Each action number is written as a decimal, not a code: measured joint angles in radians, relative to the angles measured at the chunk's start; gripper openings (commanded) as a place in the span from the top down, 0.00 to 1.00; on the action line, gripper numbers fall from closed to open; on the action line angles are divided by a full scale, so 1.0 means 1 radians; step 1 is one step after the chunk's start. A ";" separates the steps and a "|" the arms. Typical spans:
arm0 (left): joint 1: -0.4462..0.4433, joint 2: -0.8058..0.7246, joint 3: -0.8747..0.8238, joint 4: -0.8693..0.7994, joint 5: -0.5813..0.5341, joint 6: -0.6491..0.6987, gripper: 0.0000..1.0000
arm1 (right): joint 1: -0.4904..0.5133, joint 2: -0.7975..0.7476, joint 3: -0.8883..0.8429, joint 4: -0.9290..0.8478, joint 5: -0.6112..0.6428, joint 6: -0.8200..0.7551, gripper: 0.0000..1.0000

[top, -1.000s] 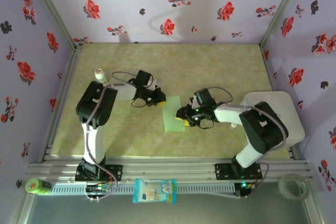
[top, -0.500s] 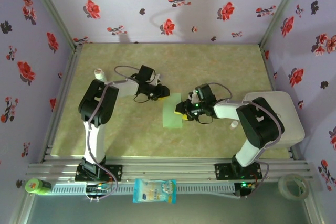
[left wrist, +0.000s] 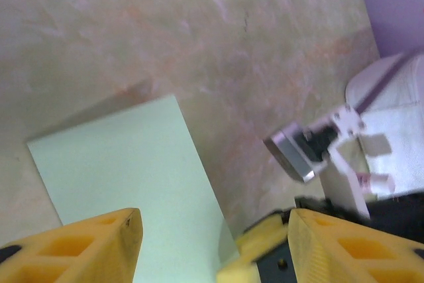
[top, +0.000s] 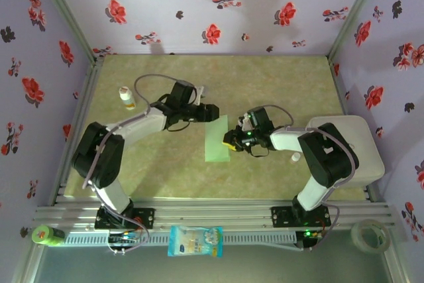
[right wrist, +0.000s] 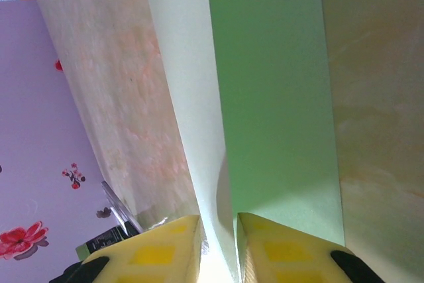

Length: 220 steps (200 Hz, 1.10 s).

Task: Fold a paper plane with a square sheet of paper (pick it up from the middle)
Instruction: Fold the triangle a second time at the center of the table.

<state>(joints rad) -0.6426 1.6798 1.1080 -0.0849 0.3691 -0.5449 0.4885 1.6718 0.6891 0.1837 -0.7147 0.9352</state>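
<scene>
Lilac wallpaper [top: 212, 4] printed with red and dark flowers covers the back wall and both side walls [top: 33, 64]. Aluminium posts [top: 65, 11] rise along the two back corners. The table top [top: 278, 77] is a pale beige-green marbled sheet under soft, even light, with faint shadows. Along its near edge run grooved aluminium rails [top: 212, 213] and a white slotted strip [top: 79, 237], and below them lies a dull grey-green surface [top: 278, 271]

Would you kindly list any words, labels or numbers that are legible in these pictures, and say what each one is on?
Nothing here is legible.
Blue print on the packet: too small to read.
Orange label on the small white bottle: blurred.
The sheet of paper: unmarked.
</scene>
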 measured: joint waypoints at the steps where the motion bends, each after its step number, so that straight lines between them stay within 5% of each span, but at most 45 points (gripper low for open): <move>1: -0.005 -0.005 -0.005 0.001 -0.006 0.003 0.40 | 0.000 0.000 0.000 0.000 0.000 0.000 0.77; 78: -0.277 -0.277 -0.465 0.280 -0.309 0.192 0.44 | -0.006 0.000 0.000 -0.002 0.000 -0.007 0.78; 143: -0.629 -0.150 -0.540 0.525 -0.710 0.507 0.36 | -0.006 -0.004 0.000 -0.002 0.000 -0.009 0.78; 220: -0.679 0.044 -0.467 0.625 -1.008 0.627 0.32 | -0.006 -0.038 0.000 -0.002 0.005 -0.008 0.78</move>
<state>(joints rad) -1.3220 1.7237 0.6415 0.5404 -0.6388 0.0822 0.4824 1.6341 0.6888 0.1814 -0.7094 0.9276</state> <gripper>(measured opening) 0.689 0.222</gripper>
